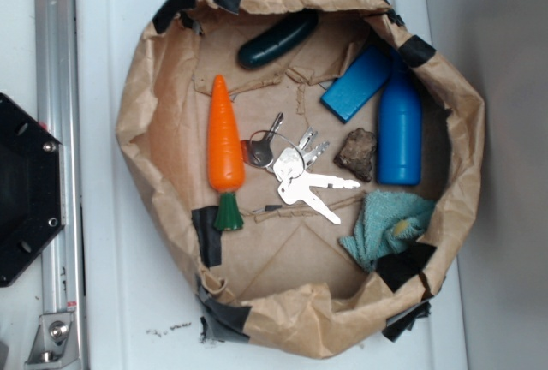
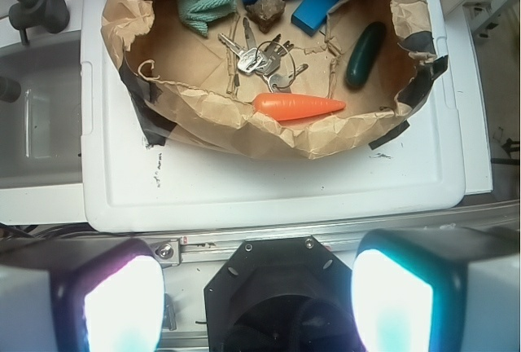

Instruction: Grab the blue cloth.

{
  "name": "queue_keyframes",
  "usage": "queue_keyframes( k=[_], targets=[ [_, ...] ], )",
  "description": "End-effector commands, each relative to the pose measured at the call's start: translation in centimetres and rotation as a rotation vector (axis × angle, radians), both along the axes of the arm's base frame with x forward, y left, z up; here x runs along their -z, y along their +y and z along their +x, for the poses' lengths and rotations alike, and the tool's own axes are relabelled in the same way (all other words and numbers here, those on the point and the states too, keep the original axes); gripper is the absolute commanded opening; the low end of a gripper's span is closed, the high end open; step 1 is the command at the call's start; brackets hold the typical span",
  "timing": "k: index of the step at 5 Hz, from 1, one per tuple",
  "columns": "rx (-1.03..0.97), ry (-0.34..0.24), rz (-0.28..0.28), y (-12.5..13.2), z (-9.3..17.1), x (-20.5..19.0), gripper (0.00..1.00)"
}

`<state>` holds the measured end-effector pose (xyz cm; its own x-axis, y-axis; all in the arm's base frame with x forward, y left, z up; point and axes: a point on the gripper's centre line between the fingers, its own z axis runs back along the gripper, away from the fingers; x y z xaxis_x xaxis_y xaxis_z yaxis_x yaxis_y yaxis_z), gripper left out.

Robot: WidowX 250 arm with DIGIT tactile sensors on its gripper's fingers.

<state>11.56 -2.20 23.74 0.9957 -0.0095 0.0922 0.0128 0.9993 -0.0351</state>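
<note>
- A crumpled brown paper nest (image 1: 141, 122), its rim patched with black tape, sits on a white bench (image 1: 111, 301) and corrals a jumble of small objects — its raised walls appear meant to keep them from sliding off.
- The blue cloth (image 1: 387, 226) lies bunched against the paper wall, a yellowish spot showing on its fuzzy surface; a strip of black tape sits just beside it.
- Near the cloth stands a smooth blue bottle (image 1: 400, 134) lying on its side, with a brown rock (image 1: 356, 153) between it and a bunch of keys (image 1: 295, 169).
- A blue block (image 1: 356, 84), a dark green cucumber (image 1: 276, 39) and an orange carrot (image 1: 226, 149) fill out the rest of the nest.
- The fingers (image 2: 256, 295) hang well back from the nest, over the bench's near edge, spread wide apart and holding nothing — both pads (image 2: 122, 303) glow at the bottom of the wrist view.
- The grab has not begun; the cloth lies at the far side of the nest from the wrist camera.
</note>
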Motion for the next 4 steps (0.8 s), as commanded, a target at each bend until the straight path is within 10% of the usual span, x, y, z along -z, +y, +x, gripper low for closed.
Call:
queue_keyframes(
  k=[1, 4],
  targets=[
    [0.0, 0.0, 0.0, 0.0, 0.0, 0.0, 1.0],
    [0.118, -0.201, 0.008, 0.2, 13.9, 7.1, 1.0]
  ],
)
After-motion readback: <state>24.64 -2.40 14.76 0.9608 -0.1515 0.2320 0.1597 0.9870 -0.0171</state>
